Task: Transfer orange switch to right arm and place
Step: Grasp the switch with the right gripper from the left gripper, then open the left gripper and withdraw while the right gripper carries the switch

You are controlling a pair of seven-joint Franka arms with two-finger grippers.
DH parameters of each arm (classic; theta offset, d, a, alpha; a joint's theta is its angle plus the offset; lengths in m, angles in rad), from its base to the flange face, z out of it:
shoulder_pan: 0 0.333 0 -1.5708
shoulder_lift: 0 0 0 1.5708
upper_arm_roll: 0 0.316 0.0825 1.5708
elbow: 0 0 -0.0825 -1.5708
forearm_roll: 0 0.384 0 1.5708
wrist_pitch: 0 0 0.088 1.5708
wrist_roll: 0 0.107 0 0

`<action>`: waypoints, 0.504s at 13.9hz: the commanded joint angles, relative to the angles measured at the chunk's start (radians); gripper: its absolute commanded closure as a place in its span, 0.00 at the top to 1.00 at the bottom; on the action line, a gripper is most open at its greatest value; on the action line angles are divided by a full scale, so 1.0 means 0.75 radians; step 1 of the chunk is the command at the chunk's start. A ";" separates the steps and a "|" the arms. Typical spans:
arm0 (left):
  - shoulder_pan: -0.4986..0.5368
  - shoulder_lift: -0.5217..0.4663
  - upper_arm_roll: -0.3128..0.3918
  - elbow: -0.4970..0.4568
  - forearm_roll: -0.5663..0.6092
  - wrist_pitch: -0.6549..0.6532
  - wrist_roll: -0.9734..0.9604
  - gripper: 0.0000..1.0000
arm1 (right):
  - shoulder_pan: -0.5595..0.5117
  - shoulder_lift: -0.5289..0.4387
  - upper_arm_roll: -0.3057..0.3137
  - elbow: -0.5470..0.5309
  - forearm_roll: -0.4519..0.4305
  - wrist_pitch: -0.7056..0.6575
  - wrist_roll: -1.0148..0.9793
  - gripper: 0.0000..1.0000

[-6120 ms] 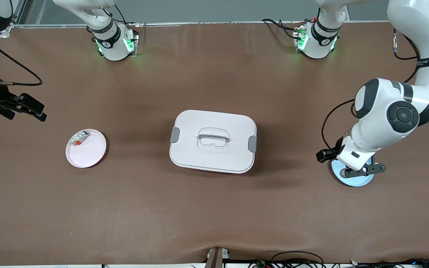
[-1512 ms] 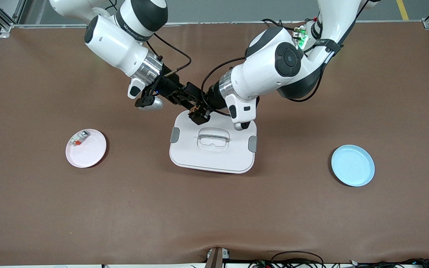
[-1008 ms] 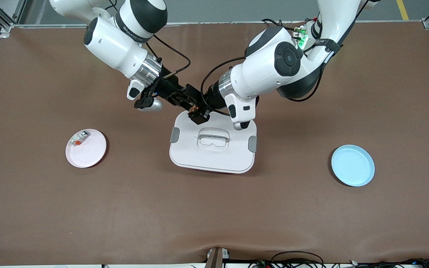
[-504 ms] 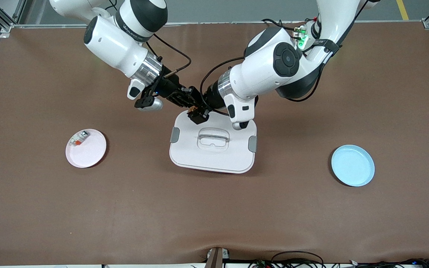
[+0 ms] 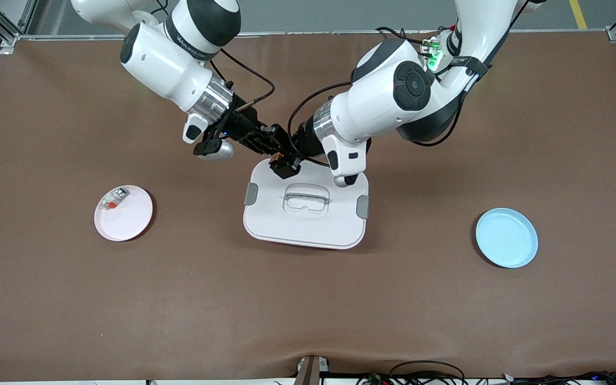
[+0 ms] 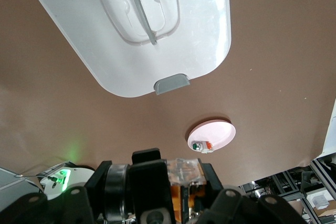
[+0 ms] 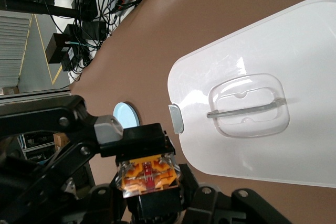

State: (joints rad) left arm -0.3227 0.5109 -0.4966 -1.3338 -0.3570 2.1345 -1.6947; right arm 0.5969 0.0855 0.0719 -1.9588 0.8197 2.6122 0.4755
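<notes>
Handover midway: orange switch (image 7: 148, 174) up in the air over the white box (image 5: 308, 222) edge. Left gripper (image 5: 292, 155) and right gripper (image 5: 275, 151) both at it — jaws' grip: can't tell. Release and placing remain.

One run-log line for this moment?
phase: handover | orange switch: between both grippers over white box | left gripper | right gripper | pink plate: unreached
</notes>
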 commanded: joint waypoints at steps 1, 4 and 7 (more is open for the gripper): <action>0.015 -0.004 -0.005 0.021 -0.019 0.005 -0.003 0.55 | -0.002 0.003 -0.014 0.016 0.022 -0.047 0.002 0.00; 0.017 -0.021 0.001 0.021 -0.017 0.005 0.008 1.00 | -0.057 0.001 -0.016 0.073 0.012 -0.179 0.006 0.00; 0.037 -0.065 0.016 0.021 0.007 0.003 0.030 1.00 | -0.129 -0.006 -0.016 0.126 -0.003 -0.335 -0.006 0.00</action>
State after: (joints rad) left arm -0.3068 0.5022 -0.4935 -1.3121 -0.3581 2.1388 -1.6862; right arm 0.5431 0.0854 0.0524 -1.8990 0.8187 2.4303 0.4755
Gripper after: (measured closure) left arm 0.000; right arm 0.573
